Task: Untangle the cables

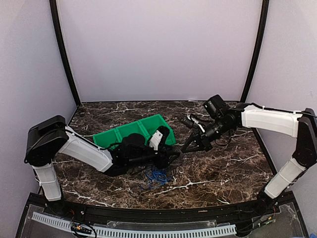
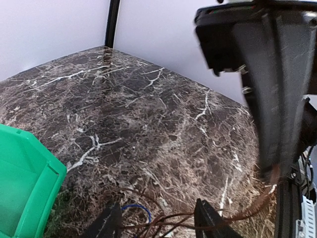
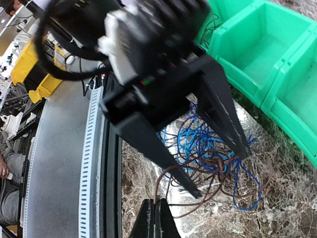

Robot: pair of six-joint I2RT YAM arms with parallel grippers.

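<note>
The cables lie in a tangle on the marble just in front of the green bin: bright blue wires mixed with thin dark brown ones. My right gripper is shut on the end of one brown wire and holds it above the table; in the top view it sits just right of the left gripper. My left gripper is open above the tangle, with brown wires crossing between its spread fingers. A blue loop shows below it.
The green bin has several compartments and lies just behind the tangle; its corner is left of the left gripper. A white perforated strip runs along the table's front edge. Yellow boxes sit beyond it, off the table.
</note>
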